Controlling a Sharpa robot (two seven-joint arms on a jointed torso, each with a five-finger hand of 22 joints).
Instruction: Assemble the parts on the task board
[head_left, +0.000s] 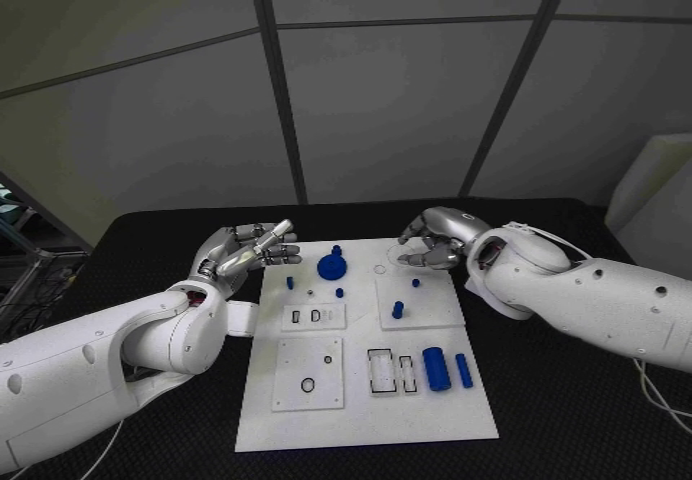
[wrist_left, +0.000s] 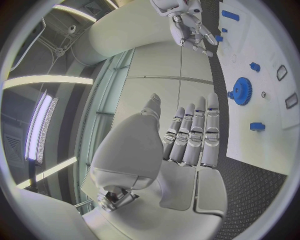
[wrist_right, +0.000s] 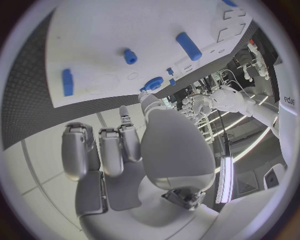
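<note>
Hovering empty w/ fingers apart, left hand (head_left: 245, 250) at 9 o'clock and right hand (head_left: 437, 240) at 1 o'clock of task board (head_left: 433, 425) needed a centred descent onto blue gear (head_left: 333, 266).

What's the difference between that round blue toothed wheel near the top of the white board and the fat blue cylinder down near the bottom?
The toothed wheel is flat and round, with teeth round its rim and a small blue piece just beyond its far edge; the cylinder is smooth and longer than it is wide. The wheel sits at the far end of the board, between the two hands; the cylinder lies on its side at the near end, beside a slimmer blue bar. Both are blue, and neither is held.
</note>
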